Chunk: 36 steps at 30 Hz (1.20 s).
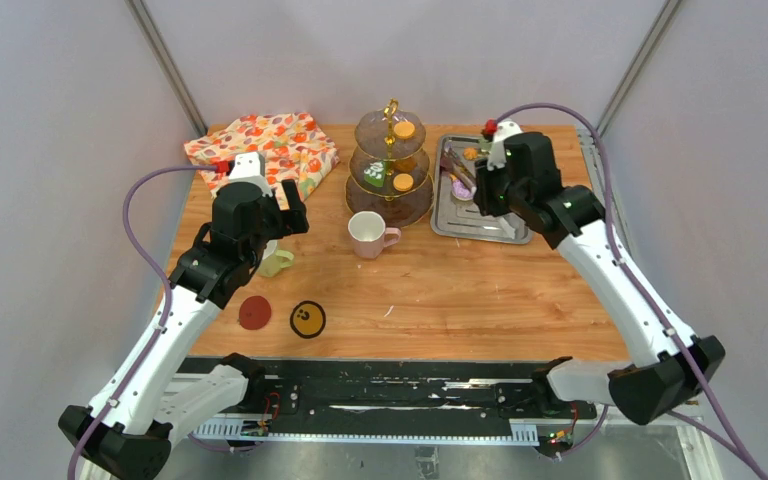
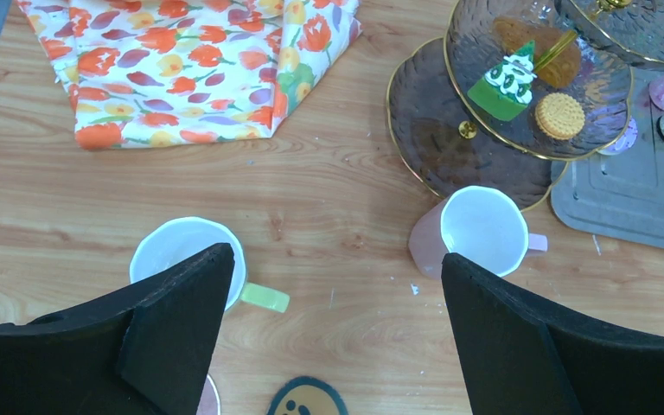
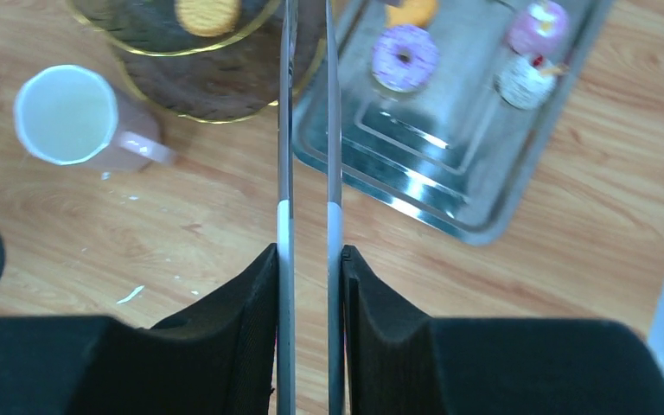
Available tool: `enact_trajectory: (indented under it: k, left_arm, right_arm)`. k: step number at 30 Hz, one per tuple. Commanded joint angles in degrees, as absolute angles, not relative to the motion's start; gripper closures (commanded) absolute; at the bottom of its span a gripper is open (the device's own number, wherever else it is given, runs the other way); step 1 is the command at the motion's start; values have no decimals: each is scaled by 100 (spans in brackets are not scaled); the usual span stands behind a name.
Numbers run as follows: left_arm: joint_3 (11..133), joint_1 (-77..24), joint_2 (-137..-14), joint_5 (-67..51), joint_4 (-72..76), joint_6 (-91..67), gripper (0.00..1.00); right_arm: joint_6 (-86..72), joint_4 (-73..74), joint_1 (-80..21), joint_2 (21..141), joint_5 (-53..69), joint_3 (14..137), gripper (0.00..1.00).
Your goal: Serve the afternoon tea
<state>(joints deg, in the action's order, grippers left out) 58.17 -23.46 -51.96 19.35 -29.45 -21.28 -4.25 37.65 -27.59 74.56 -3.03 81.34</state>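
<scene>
The brown-glass stand (image 1: 390, 160) holds orange biscuits (image 1: 404, 129) and a green cake (image 2: 506, 82). A pink mug (image 1: 368, 234) stands in front of it. The yellow-green mug (image 2: 186, 255) sits half under my left gripper (image 2: 333, 285), which hovers open and empty above the table. My right gripper (image 3: 309, 259) is shut on the metal tongs (image 3: 285, 130), whose arms reach over the edge of the stand and the steel tray (image 3: 450, 199). On the tray lie a purple doughnut (image 3: 405, 58), a cherry cupcake (image 3: 523, 82) and a pink cake (image 3: 537, 26).
A folded floral cloth (image 1: 265, 145) lies at the back left. A red coaster (image 1: 254, 312) and a yellow smiley coaster (image 1: 307, 319) lie near the front left. Grey walls close in both sides.
</scene>
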Motion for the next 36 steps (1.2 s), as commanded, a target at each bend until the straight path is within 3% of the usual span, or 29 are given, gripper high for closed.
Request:
enact_trajectory:
  k: [1, 11, 19, 36]
  left_arm:
    - [5960, -2370, -5087, 2043, -2962, -2133, 5]
    - [5894, -2365, -5157, 1751, -2912, -2158, 5]
    - [5918, -2367, -5208, 1745, -2946, -2114, 5]
    - [5837, -2371, -5089, 1941, -2887, -2080, 5]
  right_arm:
    - [-638, 3711, -2089, 6928, -617, 7654, 85]
    - [-778, 3410, -1470, 7633, -277, 7054, 77]
    - [-785, 3288, -1464, 8720, -78, 7428, 59]
    - [-984, 2983, -1470, 9518, -443, 7693, 54]
